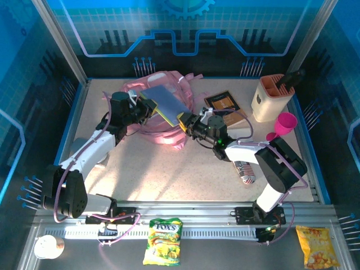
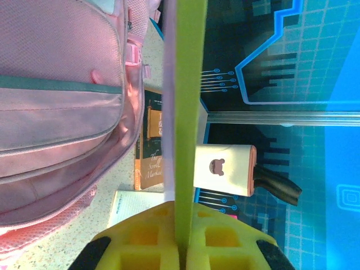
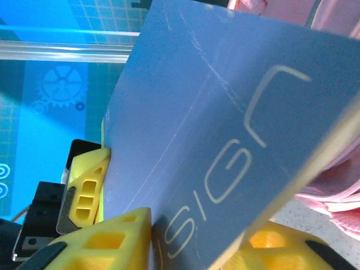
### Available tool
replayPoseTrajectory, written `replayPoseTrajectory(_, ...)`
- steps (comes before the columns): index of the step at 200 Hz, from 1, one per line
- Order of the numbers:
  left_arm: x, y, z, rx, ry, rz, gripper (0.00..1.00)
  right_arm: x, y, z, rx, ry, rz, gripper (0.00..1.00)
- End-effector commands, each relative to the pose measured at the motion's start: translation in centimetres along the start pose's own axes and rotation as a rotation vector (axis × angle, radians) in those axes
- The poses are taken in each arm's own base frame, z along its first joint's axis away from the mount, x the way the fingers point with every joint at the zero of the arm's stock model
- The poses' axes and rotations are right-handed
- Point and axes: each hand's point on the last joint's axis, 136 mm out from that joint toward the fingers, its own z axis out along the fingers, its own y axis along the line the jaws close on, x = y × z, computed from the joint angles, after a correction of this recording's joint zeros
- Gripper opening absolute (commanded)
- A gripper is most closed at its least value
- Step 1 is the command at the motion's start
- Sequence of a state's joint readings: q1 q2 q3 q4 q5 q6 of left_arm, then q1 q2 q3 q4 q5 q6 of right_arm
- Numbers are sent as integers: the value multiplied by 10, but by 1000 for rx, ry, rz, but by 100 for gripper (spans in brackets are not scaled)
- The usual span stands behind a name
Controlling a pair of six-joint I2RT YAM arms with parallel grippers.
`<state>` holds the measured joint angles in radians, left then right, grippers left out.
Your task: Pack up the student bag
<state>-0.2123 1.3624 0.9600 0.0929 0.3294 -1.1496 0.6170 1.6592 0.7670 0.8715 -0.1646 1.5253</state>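
- Left gripper (image 1: 146, 106) clamped the blue book (image 1: 164, 101) at its left end (yellow-green edge showing).
- Right gripper (image 1: 184, 119) was closing on its right corner, above the student bag (image 1: 147, 82).

Speckled beige table (image 1: 169, 180) with a blue edge strip, boxed in by blue printed panels. Back wall (image 1: 112, 28): light grid, dark circuit-trace graphics, gear motif (image 1: 185, 5) top centre. Side walls (image 1: 22, 112) carry the same print. Angled aluminium posts (image 1: 59, 39) at the back corners, slotted aluminium rail (image 1: 208, 216) along the near edge. Bright light patch on the table's near-left part
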Motion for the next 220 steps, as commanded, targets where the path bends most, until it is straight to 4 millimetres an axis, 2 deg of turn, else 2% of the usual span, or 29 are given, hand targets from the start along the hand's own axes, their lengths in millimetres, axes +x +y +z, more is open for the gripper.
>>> replayPoseTrajectory(1,3,2,-2,-8,3,42,1,-3,17,-8,13,-36,-101,24)
replayPoseTrajectory(10,4,7,-4,-28,3,82,9,-5,18,-11,32,-45,-126,18)
replayPoseTrajectory(28,1,32,-9,-164,-17,171,24,-10,19,-18,70,-61,-178,8)
replayPoseTrajectory(46,-2,48,-13,-259,-16,281,42,-14,24,-25,95,-73,-247,1)
replayPoseTrajectory(71,-1,62,-10,-337,39,457,69,-25,25,-42,154,-120,-335,0)
replayPoseTrajectory(95,0,85,-2,-479,95,645,79,-40,22,-63,208,-178,-397,0)
replayPoseTrajectory(106,1,92,3,-530,129,713,80,-46,21,-74,225,-202,-411,0)
replayPoseTrajectory(148,3,102,28,-638,245,893,81,-65,7,-113,317,-282,-418,0)
replayPoseTrajectory(171,15,108,49,-636,374,1063,76,-71,-2,-131,372,-313,-420,0)
replayPoseTrajectory(186,19,117,60,-666,458,1237,67,-72,-4,-138,383,-323,-422,0)
replayPoseTrajectory(220,3,125,79,-752,521,1366,63,-71,-7,-145,385,-326,-421,0)
